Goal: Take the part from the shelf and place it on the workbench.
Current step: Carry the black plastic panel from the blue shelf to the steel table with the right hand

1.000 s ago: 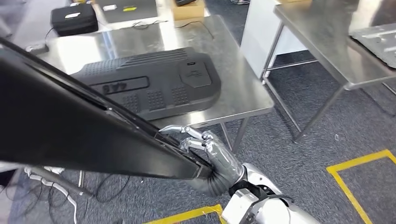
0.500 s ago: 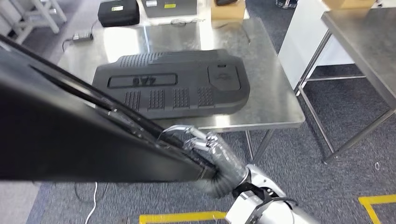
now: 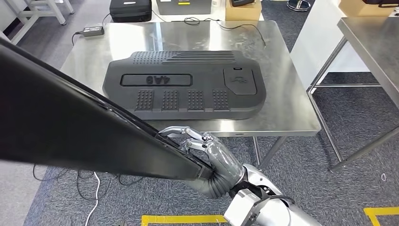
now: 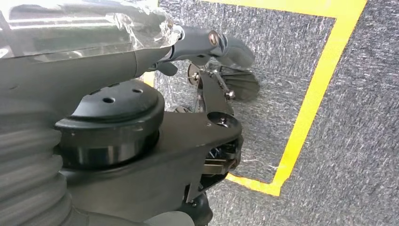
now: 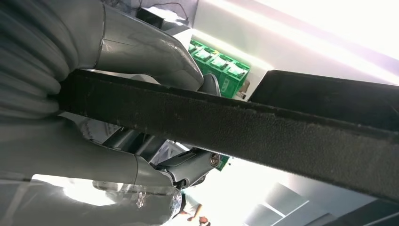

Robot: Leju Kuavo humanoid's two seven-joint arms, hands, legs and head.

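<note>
The part I carry is a long black panel (image 3: pixel 70 136) crossing the head view from the upper left down to the lower middle. My right hand (image 3: pixel 207 153) grips its near end, with fingers curled over the edge. In the right wrist view the panel's rough black edge (image 5: pixel 235 122) runs between the thumb and the fingers of the right hand (image 5: pixel 136 52). The steel workbench (image 3: pixel 287 113) stands just ahead. A second ribbed black part (image 3: pixel 183 84) lies flat on it. My left hand (image 4: pixel 207 40) hangs over the carpet; it holds nothing.
At the workbench's far edge are a black case (image 3: pixel 131 8), a cardboard box (image 3: pixel 242 8) and a power adapter (image 3: pixel 92 30). Another steel table (image 3: pixel 376 42) stands to the right. Yellow floor tape (image 3: pixel 179 219) and loose cables (image 3: pixel 94 188) lie on the carpet below.
The whole picture has shifted: the camera has swung so the workbench sits centred and squarer ahead. My right hand's grip on the panel looks unchanged.
</note>
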